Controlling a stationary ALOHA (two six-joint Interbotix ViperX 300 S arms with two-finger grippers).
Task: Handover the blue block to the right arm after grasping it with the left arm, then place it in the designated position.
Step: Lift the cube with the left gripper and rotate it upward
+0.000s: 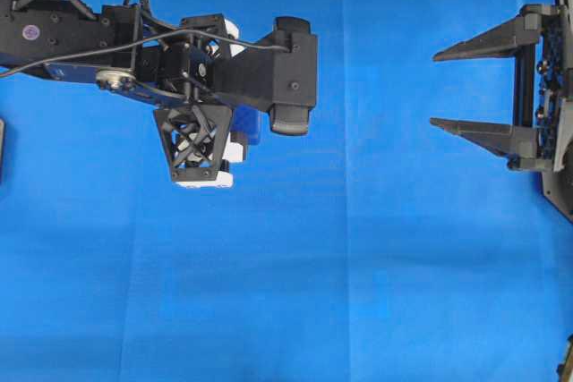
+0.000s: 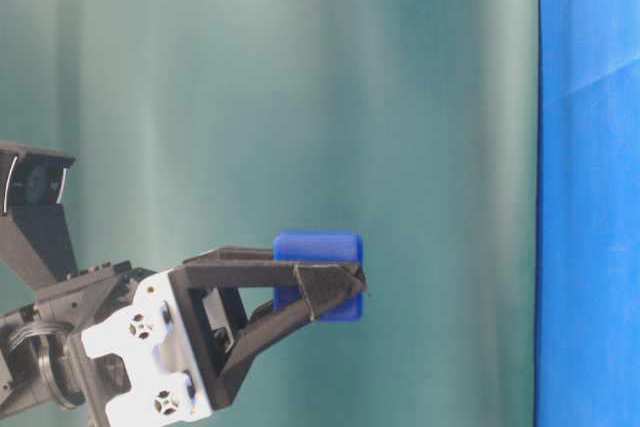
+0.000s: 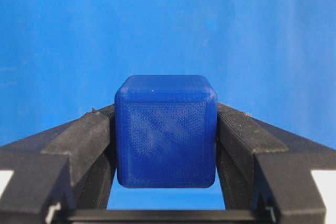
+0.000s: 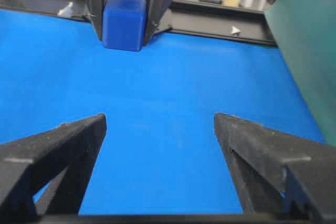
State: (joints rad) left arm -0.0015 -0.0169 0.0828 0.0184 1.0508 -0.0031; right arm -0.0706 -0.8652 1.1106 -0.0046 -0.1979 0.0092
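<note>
- The small dark-blue rounded cube (image 3: pixel 165 132) is clamped in the left pincer (image 3: pixel 165 145), at frame centre.
- The right pincer (image 1: pixel 474 87), spread wide at right edge, should be closed on the cube's free faces before release.

No legible text, label, brand, number or sign on anything in view.

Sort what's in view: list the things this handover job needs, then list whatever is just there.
Job:
blue block, clamped in the left gripper
right gripper, open and apart from the block

Just there:
blue cloth
green backdrop
</note>
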